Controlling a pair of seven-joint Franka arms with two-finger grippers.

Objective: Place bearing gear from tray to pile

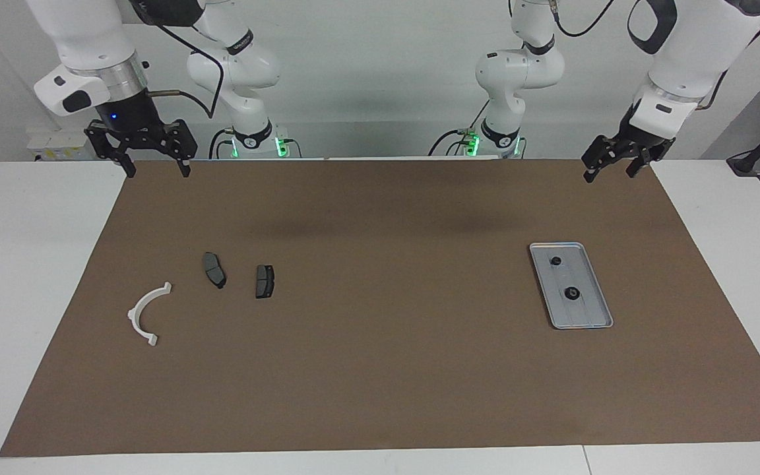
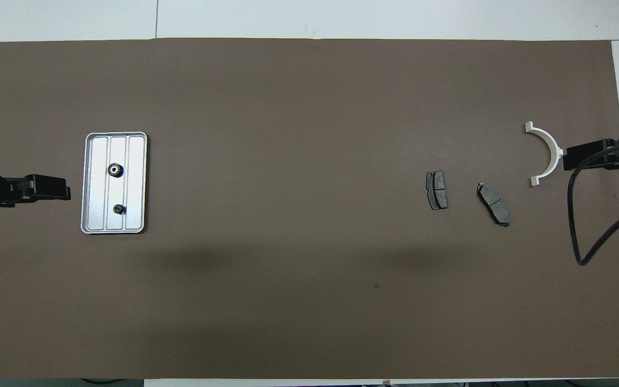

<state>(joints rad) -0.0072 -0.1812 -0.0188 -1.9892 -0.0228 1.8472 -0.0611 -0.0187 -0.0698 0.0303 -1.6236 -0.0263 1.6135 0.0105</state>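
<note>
The silver ribbed tray [image 1: 589, 311] lies on the brown mat toward the left arm's end, also in the overhead view [image 2: 136, 161]. In it are the bearing gear [image 1: 571, 293] [image 2: 114, 170], black with a silver centre, and a smaller black gear [image 1: 555, 261] [image 2: 119, 209] nearer the robots. The pile lies toward the right arm's end: a white half-ring bracket [image 1: 146, 313] [image 2: 548, 150] and two dark brake pads [image 1: 214, 269] [image 1: 264, 281]. My left gripper [image 1: 609, 173] [image 2: 57, 189] is open and empty, raised over the mat's end by the tray. My right gripper [image 1: 157, 170] [image 2: 583, 155] is open and empty, raised over the mat's end by the bracket.
The brown mat [image 1: 380, 369] covers most of the white table [image 1: 30, 264]. A black cable [image 2: 578, 236] hangs from the right arm over the mat's end by the bracket.
</note>
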